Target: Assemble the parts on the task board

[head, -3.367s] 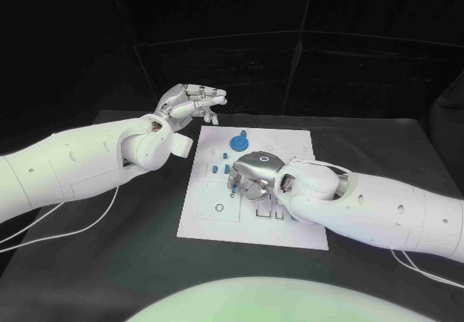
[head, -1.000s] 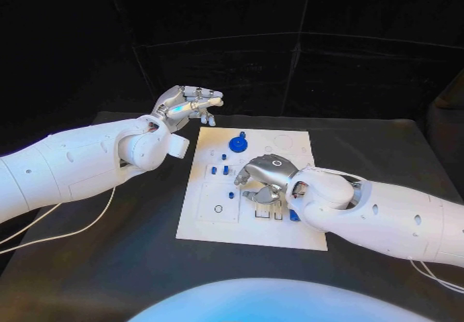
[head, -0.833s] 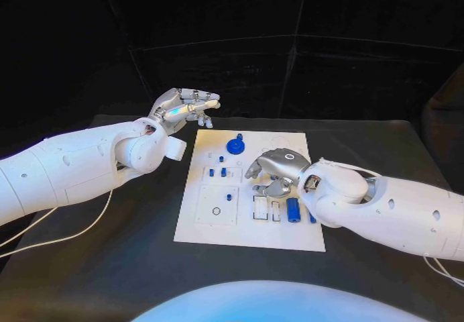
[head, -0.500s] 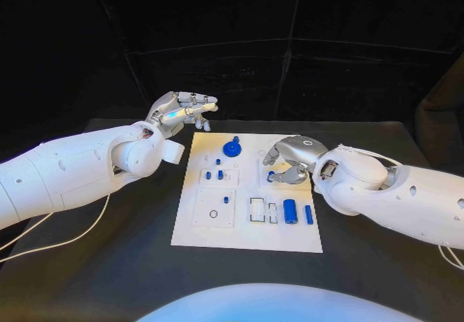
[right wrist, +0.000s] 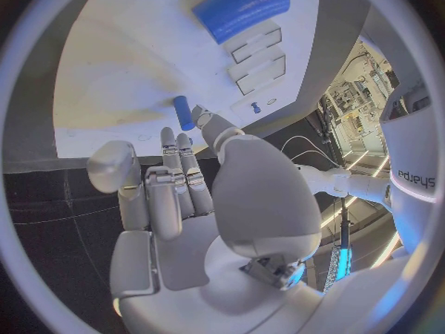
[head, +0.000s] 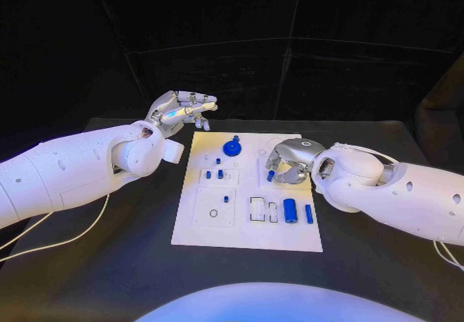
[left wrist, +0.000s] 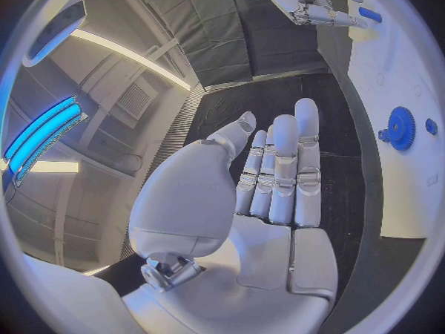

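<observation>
The white rectangular task board (head: 244,228) is laid flat in the middle of the table. A blue gear (head: 232,147) is seated near its far edge, and small blue pegs (head: 219,174) are stood in its left-hand blocks. A thick blue cylinder (head: 291,210) and a thin blue bar (head: 308,214) are laid side by side near its right edge.
</observation>
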Available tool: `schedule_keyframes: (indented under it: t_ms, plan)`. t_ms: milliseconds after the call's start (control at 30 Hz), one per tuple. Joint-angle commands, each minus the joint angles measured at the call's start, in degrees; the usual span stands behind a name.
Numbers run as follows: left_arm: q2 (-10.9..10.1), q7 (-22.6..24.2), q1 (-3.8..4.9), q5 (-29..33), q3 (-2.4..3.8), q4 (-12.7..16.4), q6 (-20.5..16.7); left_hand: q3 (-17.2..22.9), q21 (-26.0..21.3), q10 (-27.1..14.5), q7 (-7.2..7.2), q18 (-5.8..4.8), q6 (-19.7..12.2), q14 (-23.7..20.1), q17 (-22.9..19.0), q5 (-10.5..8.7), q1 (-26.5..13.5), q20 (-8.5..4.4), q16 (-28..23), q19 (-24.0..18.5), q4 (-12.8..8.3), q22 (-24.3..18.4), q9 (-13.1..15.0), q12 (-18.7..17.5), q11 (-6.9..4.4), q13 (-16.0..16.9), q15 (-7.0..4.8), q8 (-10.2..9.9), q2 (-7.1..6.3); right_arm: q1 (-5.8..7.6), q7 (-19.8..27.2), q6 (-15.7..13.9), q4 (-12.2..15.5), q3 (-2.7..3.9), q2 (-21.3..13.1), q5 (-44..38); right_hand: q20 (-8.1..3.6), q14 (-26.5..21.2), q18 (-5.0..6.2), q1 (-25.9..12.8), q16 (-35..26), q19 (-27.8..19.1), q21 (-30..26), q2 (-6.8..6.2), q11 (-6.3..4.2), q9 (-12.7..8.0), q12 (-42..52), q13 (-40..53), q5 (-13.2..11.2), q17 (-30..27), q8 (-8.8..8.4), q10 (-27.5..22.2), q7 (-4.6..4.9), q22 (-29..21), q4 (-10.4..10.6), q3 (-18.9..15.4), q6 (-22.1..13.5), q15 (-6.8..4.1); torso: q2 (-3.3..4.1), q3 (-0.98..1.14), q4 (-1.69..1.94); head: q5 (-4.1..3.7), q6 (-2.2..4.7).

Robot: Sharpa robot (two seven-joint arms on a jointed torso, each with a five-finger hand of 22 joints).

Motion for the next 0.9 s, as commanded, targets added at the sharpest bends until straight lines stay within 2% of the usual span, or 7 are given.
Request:
schedule_keyframes:
  t_ms: [33,167,333,467,633,767,900]
  plan:
    - [0.0,0.5,0.10,0.2,0.06,0.0,0.2,-0.1,-0.3,-0.3,0.22,0.78,0.1,-0.3,-0.1,0.04,0.5,-0.31,-0.2,0.0,-0.1,-0.1,-0.1,0.2,0.07,-0.1,0.11,0.4,0.08,0.12,-0.5,3.4,-0.2,0.04,0.4,0.3,-0.10,6.1,0.82,0.8,0.1,0.2,-0.3,0.28,-0.09,0.1,0.5,0.0,0.2,15.1,0.30,1.0,0.20,0.0,0.0,-0.2,0.7,-0.25,0.05,0.01,-0.04,0.04,-0.04]
    - [0.1,0.4,0.09,0.2,0.06,-0.1,0.2,-0.1,-0.3,-0.3,0.22,0.78,0.1,-0.3,-0.1,0.04,0.5,-0.31,-0.2,0.0,-0.1,-0.1,-0.1,0.2,0.07,-0.1,0.11,0.4,0.08,0.11,-0.3,4.5,-1.0,0.03,1.0,0.3,-0.32,6.1,0.78,1.4,0.1,0.5,-0.1,1.14,-0.46,0.2,1.1,-0.1,0.0,15.1,0.57,2.8,0.53,0.3,0.0,0.6,1.7,-0.57,0.06,0.02,-0.05,-0.01,-0.11]
    - [0.2,0.4,0.09,0.2,0.05,-0.1,0.2,-0.1,-0.3,-0.3,0.22,0.78,0.1,-0.3,-0.1,0.04,0.5,-0.31,-0.2,0.0,-0.1,-0.1,-0.1,0.2,0.07,-0.1,0.11,0.4,0.08,0.08,0.0,5.7,-1.9,0.01,1.9,0.3,-0.69,6.1,0.69,1.9,0.1,0.8,0.1,1.91,-0.91,0.3,1.3,-0.1,-0.5,15.1,0.99,5.2,0.52,0.7,0.0,2.1,3.4,-0.97,0.09,0.03,-0.04,0.06,-0.34]
    - [0.2,0.3,0.09,0.2,0.05,-0.2,0.2,-0.1,-0.3,-0.3,0.22,0.78,0.1,-0.3,-0.1,0.04,0.5,-0.31,-0.2,0.0,-0.1,-0.1,-0.1,0.2,0.07,-0.1,0.11,0.4,0.08,0.04,0.2,5.6,-2.3,0.00,2.3,0.3,-0.96,6.1,0.63,2.3,0.1,1.0,0.3,2.45,-1.20,0.4,1.2,-0.1,-1.1,15.1,1.34,6.9,0.46,1.1,0.0,3.2,4.7,-1.25,0.05,0.02,-0.03,0.07,-0.42]
    - [0.2,0.3,0.09,0.2,0.05,-0.3,0.2,0.0,-0.4,-0.4,0.23,0.78,0.1,-0.3,-0.2,0.03,0.4,-0.32,-0.2,0.1,-0.1,-0.1,-0.1,0.3,0.08,-0.1,0.11,0.4,0.19,0.01,0.0,3.4,-2.7,-0.01,2.5,-0.3,-1.35,6.1,0.45,2.9,0.1,1.5,0.9,4.11,-1.59,0.6,0.5,0.0,-5.5,15.1,1.86,9.2,0.37,2.0,0.1,5.8,7.0,-1.62,0.04,-0.01,-0.07,0.16,-0.53]
    - [0.2,0.1,0.09,0.2,0.05,-0.3,0.2,0.0,-0.4,-0.4,0.23,0.78,0.1,-0.3,-0.2,0.03,0.4,-0.32,-0.2,0.1,-0.1,-0.1,-0.1,0.3,0.08,-0.1,0.11,0.4,0.19,0.00,0.2,0.1,-2.5,-0.01,2.1,-0.6,-1.49,6.1,0.26,2.6,0.1,2.0,1.5,4.21,-1.76,0.6,0.2,0.0,-5.7,15.1,2.00,10.1,0.27,3.2,0.4,6.3,7.8,-1.74,0.01,-0.01,-0.06,0.17,-0.65]
    - [0.2,0.0,0.09,0.2,0.05,-0.4,0.2,0.0,-0.4,-0.4,0.23,0.78,0.1,-0.3,-0.2,0.04,0.5,-0.32,-0.2,0.1,-0.1,-0.2,-0.1,0.3,0.07,-0.1,0.10,0.5,0.23,0.00,0.6,-2.6,-1.7,0.00,1.4,-0.5,-1.57,6.1,0.14,1.4,0.1,2.3,1.9,3.46,-1.80,0.5,-0.3,0.0,-5.8,15.1,1.87,10.6,0.25,3.8,1.1,6.2,8.1,-1.77,-0.02,0.04,-0.11,0.30,-0.59]
